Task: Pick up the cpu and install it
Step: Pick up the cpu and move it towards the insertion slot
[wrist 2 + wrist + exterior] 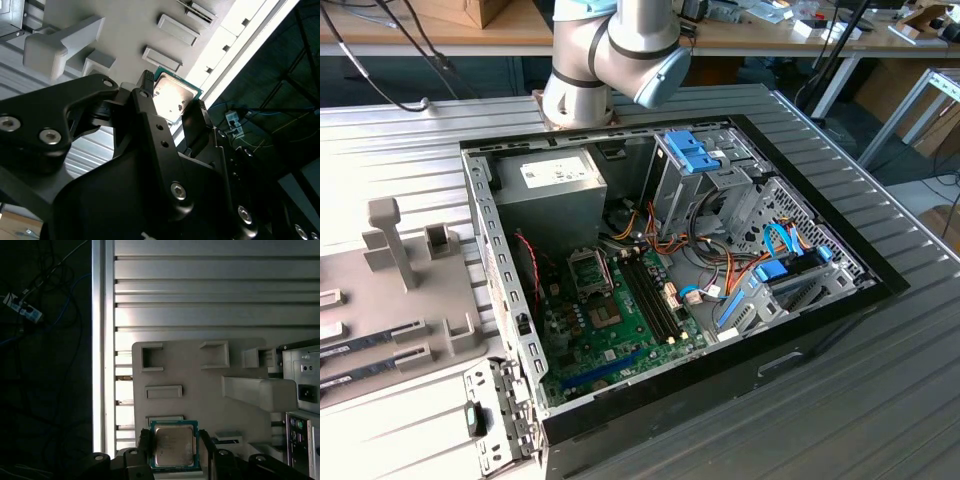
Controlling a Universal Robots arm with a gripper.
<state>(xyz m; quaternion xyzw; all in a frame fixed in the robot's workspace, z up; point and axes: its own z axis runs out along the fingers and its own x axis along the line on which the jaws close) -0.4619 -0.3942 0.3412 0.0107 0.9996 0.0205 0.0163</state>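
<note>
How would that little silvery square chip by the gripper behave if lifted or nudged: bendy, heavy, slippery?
In the second wrist view the cpu is a thin flat square with a gleaming metal top: probably stiff, and light though dense for its size. That sheen suggests a smooth, slippery face. Being flat, it should slide when nudged, not roll or tip.

Wrist views near cpu (172, 99) (173, 446) — exterior high
</note>
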